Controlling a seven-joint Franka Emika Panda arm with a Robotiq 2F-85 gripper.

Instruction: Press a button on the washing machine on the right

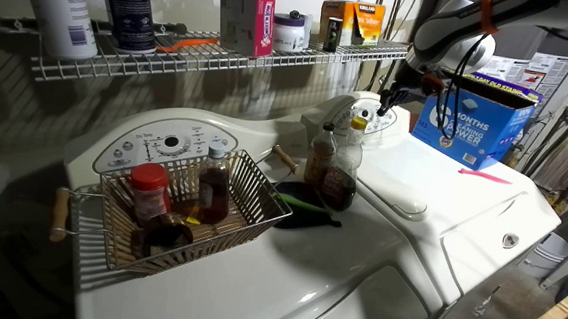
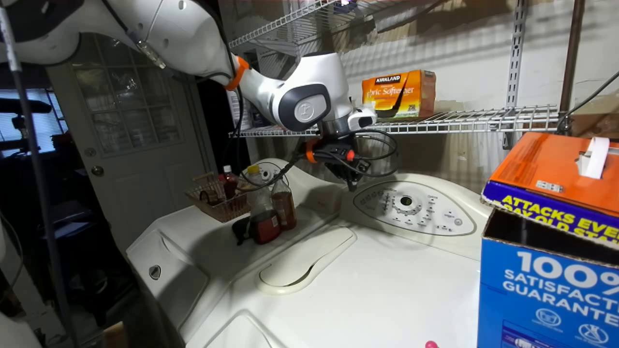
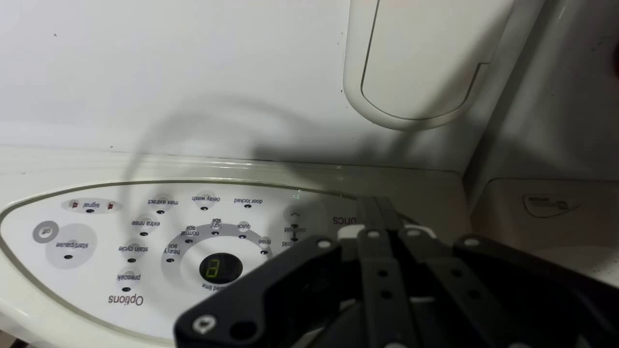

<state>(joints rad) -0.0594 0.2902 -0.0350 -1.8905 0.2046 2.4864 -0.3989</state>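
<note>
- Washer sits beside the dryer, its console at the back under the shelf
- I've got my gripper closed up, nothing in it, probably so the tips work as one poker
- Arm reaches in from high up, wrist bent down, tips near the console's dryer-side end, can't tell if touching

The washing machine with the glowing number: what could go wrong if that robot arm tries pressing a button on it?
Wrong press: the buttons on this washing machine sit close together, so the closed fingers might hit a neighbour.
Snag: the slack black cable hanging from the arm could catch the yellow-capped bottle and tip it.
Too much force: the narrow fingers, pushed down hard, might scratch the panel.
</note>
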